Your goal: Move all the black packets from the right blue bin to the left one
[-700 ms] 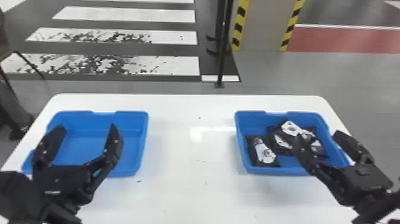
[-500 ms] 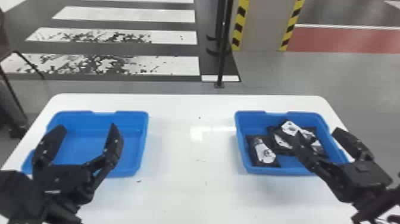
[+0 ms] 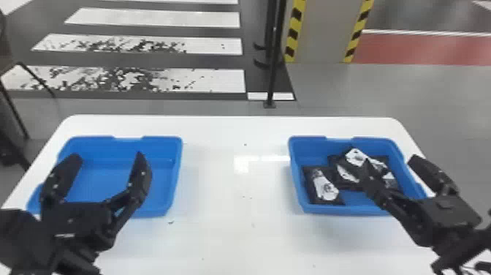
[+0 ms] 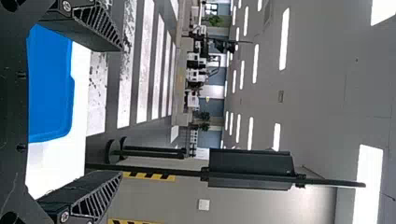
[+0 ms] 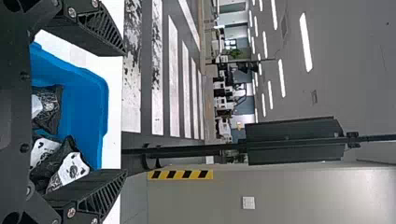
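Note:
In the head view my left gripper [image 3: 106, 166] stands open above the left blue bin [image 3: 174, 175], which has nothing in it. My right gripper [image 3: 389, 161] is open over the right blue bin [image 3: 297, 183]. Several black packets with white labels lie in that bin: one packet [image 3: 323, 185] at its left side, others [image 3: 350, 175] overlapping toward the middle and back, partly behind a right finger. The left wrist view shows the left gripper [image 4: 122, 109] apart, with the left bin [image 4: 51, 88] beyond. In the right wrist view, packets [image 5: 46, 109] lie beyond the open right gripper [image 5: 126, 114].
Both bins stand on a white table [image 3: 233, 234], with a wide stretch of tabletop between them. Behind the table a black pole [image 3: 274, 73] rises from the floor, near a pillar with yellow and black stripes [image 3: 294, 33]. A chair is partly visible at far left.
The right gripper has shifted very slightly to the left and up in the head view. The left arm and the packets have kept their places.

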Robot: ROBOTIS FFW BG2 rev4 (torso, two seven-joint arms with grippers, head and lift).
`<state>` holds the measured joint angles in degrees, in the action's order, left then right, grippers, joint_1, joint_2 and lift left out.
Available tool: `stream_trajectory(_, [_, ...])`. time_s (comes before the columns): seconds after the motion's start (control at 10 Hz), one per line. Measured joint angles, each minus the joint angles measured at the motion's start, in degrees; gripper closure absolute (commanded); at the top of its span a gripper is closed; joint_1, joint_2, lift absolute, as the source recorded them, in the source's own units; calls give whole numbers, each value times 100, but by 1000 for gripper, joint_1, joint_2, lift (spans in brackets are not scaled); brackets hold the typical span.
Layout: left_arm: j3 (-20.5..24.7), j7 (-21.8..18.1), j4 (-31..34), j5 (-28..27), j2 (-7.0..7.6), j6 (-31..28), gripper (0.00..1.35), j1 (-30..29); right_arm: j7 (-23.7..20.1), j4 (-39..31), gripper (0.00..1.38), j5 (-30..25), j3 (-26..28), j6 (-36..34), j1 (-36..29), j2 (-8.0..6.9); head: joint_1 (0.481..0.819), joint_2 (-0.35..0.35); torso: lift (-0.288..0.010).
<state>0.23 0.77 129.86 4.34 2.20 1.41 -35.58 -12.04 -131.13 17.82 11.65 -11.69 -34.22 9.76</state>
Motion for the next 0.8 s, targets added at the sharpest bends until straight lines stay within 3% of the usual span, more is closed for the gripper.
stream_trajectory(0.3, [11, -7, 0, -11, 8, -13, 90, -14, 1, -44, 131, -27, 0, -70, 9, 0, 695, -51, -140])
stream_trajectory(0.5, [12, -7, 0, -11, 7, -14, 91, -14, 12, -211, 134, -90, 15, -572, 165, 29, 695, -46, -140])
stream_trajectory(0.7, [12, -16, 0, -3, 6, -20, 90, -14, 75, -212, 134, -106, 15, -1437, 542, 73, 695, -48, -140])
stream_trajectory(0.8, [11, -16, 0, -1, 3, -31, 90, -10, 70, -167, 131, -141, 16, -2335, 864, 110, 695, -48, -140])
